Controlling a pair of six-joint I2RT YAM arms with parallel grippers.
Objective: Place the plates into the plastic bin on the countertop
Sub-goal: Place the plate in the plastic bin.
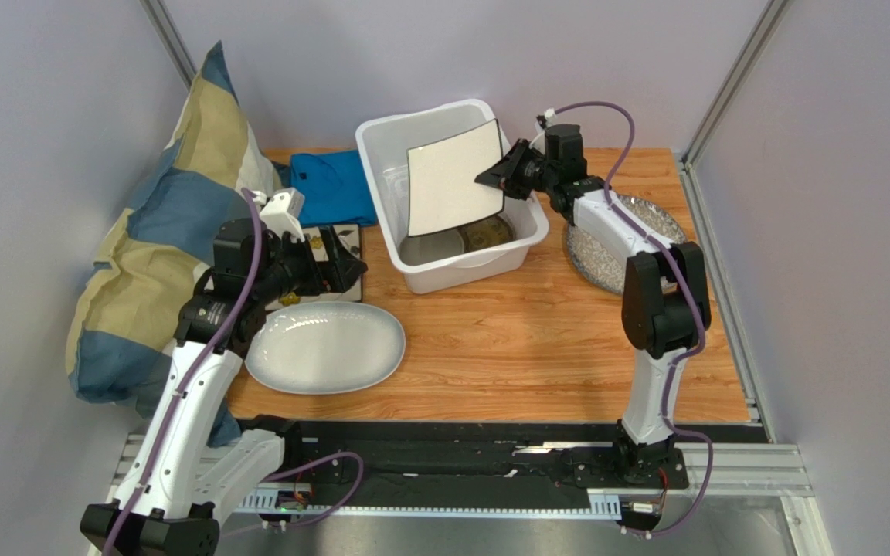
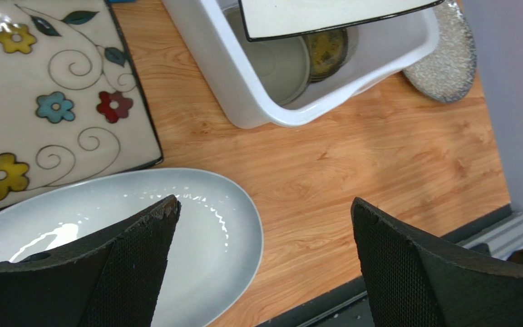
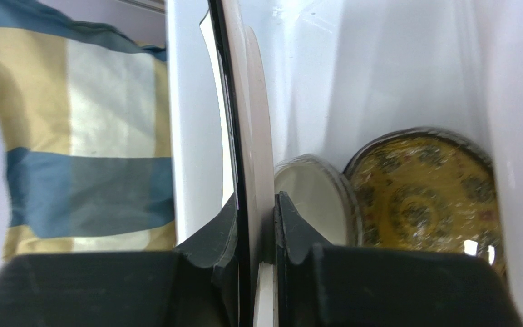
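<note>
Two arms reach over the wooden tabletop (image 1: 508, 336). The right gripper (image 1: 498, 176), in the upper middle of the overhead view, is clamped on the right edge of the plain white square plate (image 1: 456, 174). Its wrist view shows the plate's dark-rimmed edge pinched between both fingers (image 3: 291, 228). The plate hangs tilted, its broad face up, above the open inside of the white bin (image 1: 461, 269) at the upper centre. Whether it touches the bin wall cannot be told. On the bin floor below it lie a yellow patterned round plate (image 1: 488, 232) and a pale round plate (image 1: 429, 247), side by side.

The right arm rises upright from its base at the lower right and bends at an elbow right of centre. Its forearm slants up and left, passing over the grey-speckled round plate (image 1: 592, 261) that lies on the tabletop just right of the bin.

The left gripper (image 1: 343, 269), left of centre, has its jaws spread wide and holds nothing. It hovers over the meeting of the floral square plate (image 2: 46, 102) and the white oval platter (image 1: 324, 346), which lie just beside each other at the left of the tabletop. The left arm climbs from the lower left corner and leans forward, wrist pointing right.

A blue cloth (image 1: 328, 185) lies left of the bin, and a checked pillow (image 1: 171, 220) leans at the far left.
</note>
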